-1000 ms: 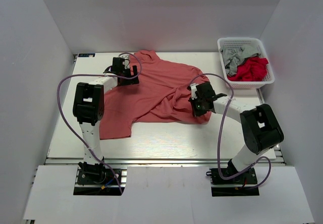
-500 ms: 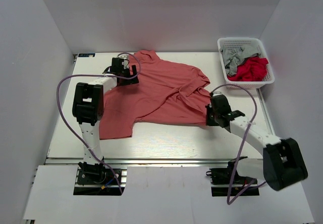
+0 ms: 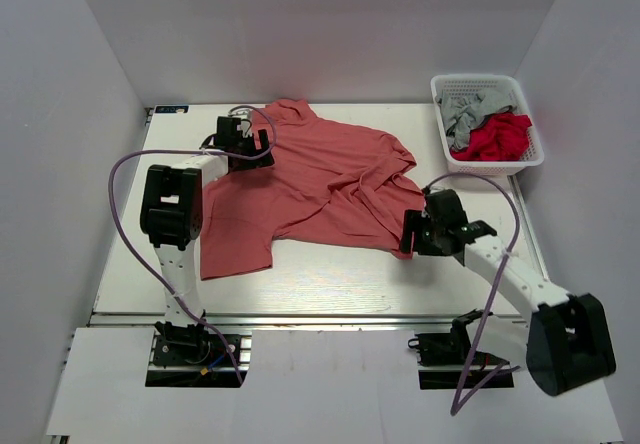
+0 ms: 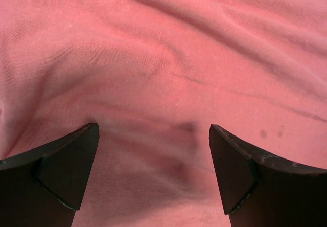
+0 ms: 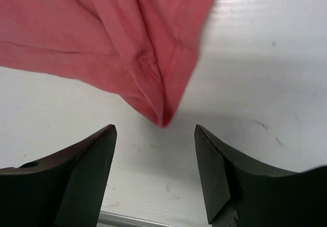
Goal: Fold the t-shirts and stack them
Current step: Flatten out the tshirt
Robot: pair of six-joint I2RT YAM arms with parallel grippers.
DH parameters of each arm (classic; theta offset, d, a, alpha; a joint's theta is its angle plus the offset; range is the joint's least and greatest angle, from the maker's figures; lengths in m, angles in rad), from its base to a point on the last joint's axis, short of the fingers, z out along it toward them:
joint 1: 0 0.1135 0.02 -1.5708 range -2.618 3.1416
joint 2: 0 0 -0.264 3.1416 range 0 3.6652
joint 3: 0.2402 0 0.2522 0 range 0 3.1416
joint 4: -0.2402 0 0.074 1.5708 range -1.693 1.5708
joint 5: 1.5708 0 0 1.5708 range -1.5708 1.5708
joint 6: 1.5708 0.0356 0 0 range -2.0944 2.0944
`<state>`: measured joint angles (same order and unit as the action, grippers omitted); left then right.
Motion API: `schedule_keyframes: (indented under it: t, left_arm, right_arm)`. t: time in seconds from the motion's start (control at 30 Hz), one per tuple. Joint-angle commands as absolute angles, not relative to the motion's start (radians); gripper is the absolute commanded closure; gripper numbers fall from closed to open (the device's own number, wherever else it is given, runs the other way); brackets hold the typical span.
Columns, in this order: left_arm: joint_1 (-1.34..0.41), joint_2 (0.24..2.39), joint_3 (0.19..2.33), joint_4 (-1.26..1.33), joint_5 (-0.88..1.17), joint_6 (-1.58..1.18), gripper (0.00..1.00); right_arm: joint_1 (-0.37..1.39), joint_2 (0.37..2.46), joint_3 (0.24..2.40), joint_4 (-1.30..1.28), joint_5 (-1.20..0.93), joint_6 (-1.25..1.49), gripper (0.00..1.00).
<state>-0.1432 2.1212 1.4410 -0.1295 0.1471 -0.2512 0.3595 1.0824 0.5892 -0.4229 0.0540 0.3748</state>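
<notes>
Plainly, right claw (image 5: 155, 135) gapes at t-shirt (image 5: 127, 48) corner; left claw (image 4: 153, 130) gapes too.

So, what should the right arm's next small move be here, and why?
Probably lower the right gripper forward. Its jaws stand open, a corner of the salmon t-shirt lies loose on the table just ahead of them, and the overhead view shows bunched folds beyond it to spread.

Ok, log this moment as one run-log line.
salmon t-shirt: unfolded, rumpled on table | left gripper: open above it | right gripper: open, shirt corner lying free just ahead
</notes>
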Motion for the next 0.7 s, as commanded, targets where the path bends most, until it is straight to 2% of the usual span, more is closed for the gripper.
schedule_keyframes:
  t: [0.0,0.13,0.33,0.4,0.67]
  left_arm:
    - [-0.141,2.118,1.404,-0.232,0.195,-0.245,0.01]
    - [-0.141,2.118,1.404,-0.232,0.195,-0.245,0.01]
    - [-0.141,2.118,1.394,-0.232,0.195,-0.245,0.01]
    - [-0.141,2.118,1.394,-0.232,0.195,-0.245,0.01]
    - [-0.141,2.118,1.394,-0.241,0.195,-0.245,0.01]
  right_arm:
    - [0.362,1.156,0.707,-0.364,-0.032,0.279,0.31]
    - [0.367,1.253,0.759,-0.333,-0.020,0.216,0.33]
    - [0.380,1.365,0.775,-0.331,-0.046,0.166,0.44]
    - [0.388,1.394,0.773,-0.328,-0.032,0.152,0.50]
    - [0.408,1.408,0.759,-0.279,0.077,0.160,0.50]
